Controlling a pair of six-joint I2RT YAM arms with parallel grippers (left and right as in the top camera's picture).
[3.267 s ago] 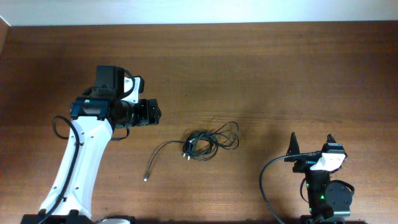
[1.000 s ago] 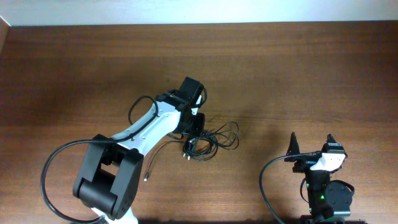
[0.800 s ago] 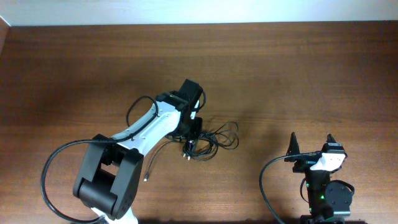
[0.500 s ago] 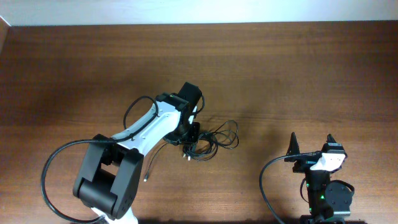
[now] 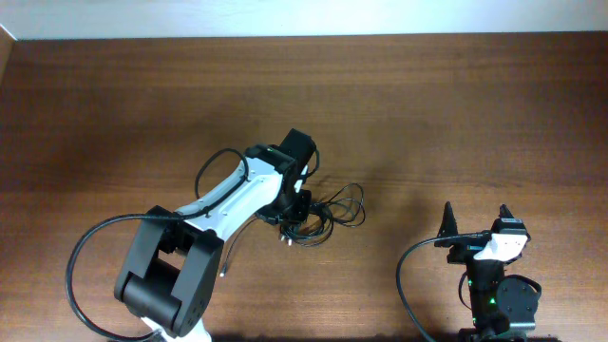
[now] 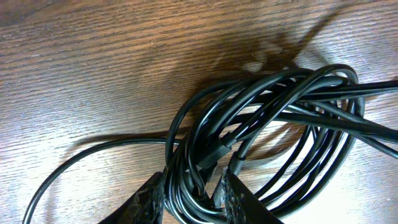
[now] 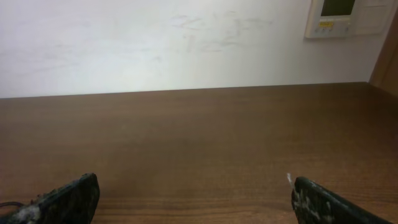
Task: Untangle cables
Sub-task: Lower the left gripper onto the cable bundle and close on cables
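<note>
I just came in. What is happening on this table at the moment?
The left arm leans over a tangled bundle of thin black cables near the middle of the wooden table. Its jaws are part open around several strands at one edge of the bundle, which lies on the wood, not yet pulled apart. The right arm sits at the near right corner, jaws wide open, touching nothing.

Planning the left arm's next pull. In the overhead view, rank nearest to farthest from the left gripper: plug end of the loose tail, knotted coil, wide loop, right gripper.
1. knotted coil: strands between the left gripper fingers.
2. wide loop: just right of the coil.
3. plug end: lower left, beside the arm.
4. right gripper: far right, open.
</note>
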